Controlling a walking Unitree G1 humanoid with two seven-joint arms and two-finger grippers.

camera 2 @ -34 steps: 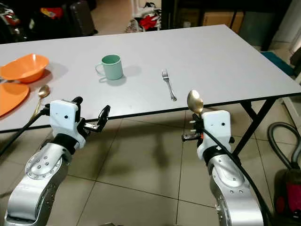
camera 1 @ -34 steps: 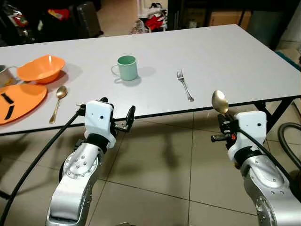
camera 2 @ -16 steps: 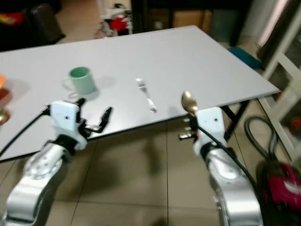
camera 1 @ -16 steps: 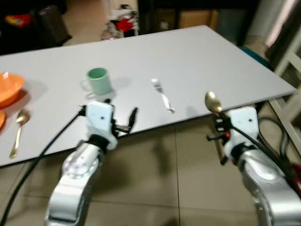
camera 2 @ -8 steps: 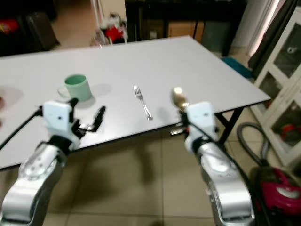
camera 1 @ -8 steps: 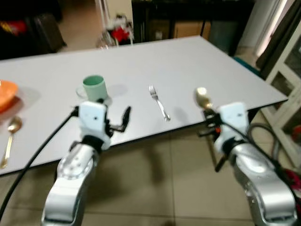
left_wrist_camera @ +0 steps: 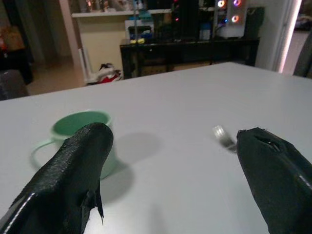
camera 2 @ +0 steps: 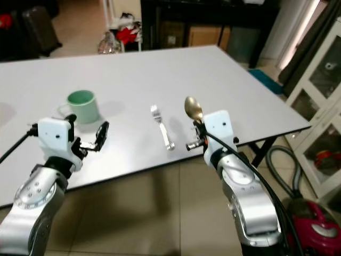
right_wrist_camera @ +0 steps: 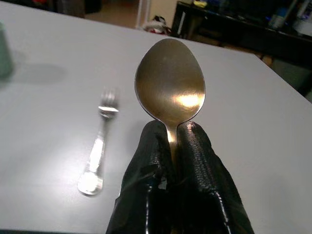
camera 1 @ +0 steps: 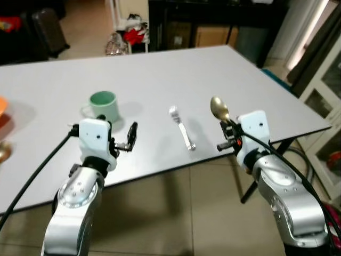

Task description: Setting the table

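Right wrist view: right gripper (right_wrist_camera: pixel 174 146), jaws clamped on gold spoon (right_wrist_camera: pixel 170 90), bowl upright above the white table (camera 1: pixel 256 80), beside the fork (camera 1: pixel 182 128). Left gripper (left_wrist_camera: pixel 175 161), 2 fingers spread wide, empty, near the green mug (camera 1: pixel 102 105).

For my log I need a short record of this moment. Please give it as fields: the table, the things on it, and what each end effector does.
table: grey table
on table: green mug; silver fork, right of the mug
left end effector: open, holds nothing, above the near table edge, by the mug
right end effector: shut on gold spoon, bowl upward, held above the table, right of the fork
spoon placed: not yet
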